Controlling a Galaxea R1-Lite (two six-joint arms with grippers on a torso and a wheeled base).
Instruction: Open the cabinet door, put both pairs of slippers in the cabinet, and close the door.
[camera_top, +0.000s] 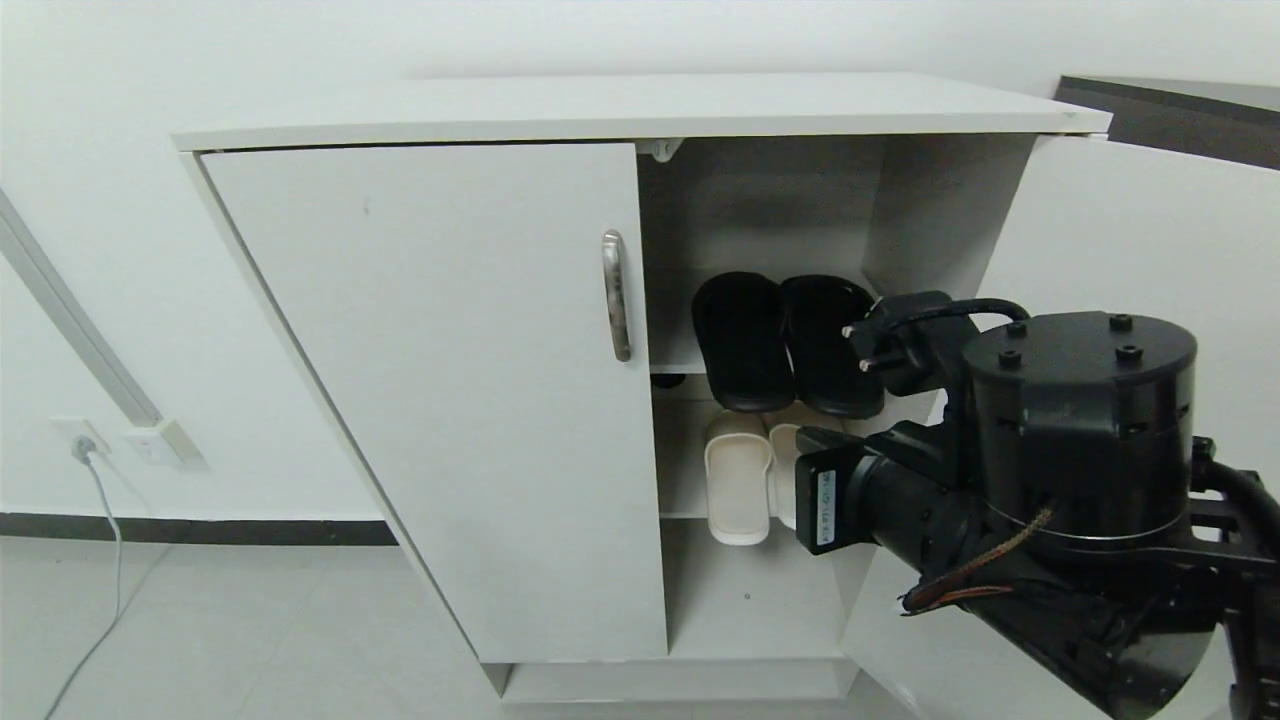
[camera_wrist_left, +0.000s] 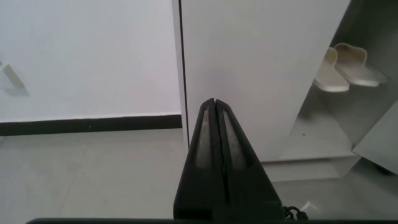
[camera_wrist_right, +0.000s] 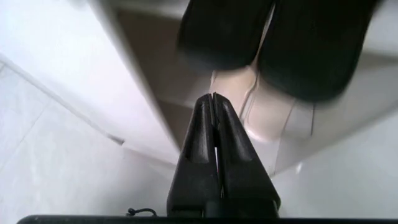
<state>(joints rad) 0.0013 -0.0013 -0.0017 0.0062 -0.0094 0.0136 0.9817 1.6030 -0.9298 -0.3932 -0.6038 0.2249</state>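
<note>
Directly ahead of the right hand (camera_wrist_right: 212, 99), inside the cabinet (camera_top: 640, 105), both pairs of slippers rest on shelves. The black slippers (camera_top: 785, 345) lie side by side on the upper shelf (camera_top: 672, 340), above the line of this hand's tip. The cream slippers (camera_top: 738, 480) lie side by side on the lower shelf (camera_top: 680, 470), just beyond the tip. Each pair projects past the front edge of its shelf. The right hand is pressed together with nothing held; contact with either pair cannot be determined.

The right door (camera_top: 1130, 230) stands swung open on the outer side of the right hand. The left door (camera_top: 430, 400) is shut, with its metal handle (camera_top: 617, 295) upright along the edge next to the opening.

The left hand (camera_wrist_left: 214, 106) is pressed together and empty. It points at the face of the left door, apart from it. The cream slippers lie beyond this hand, past the handle-side edge of that door.
</note>
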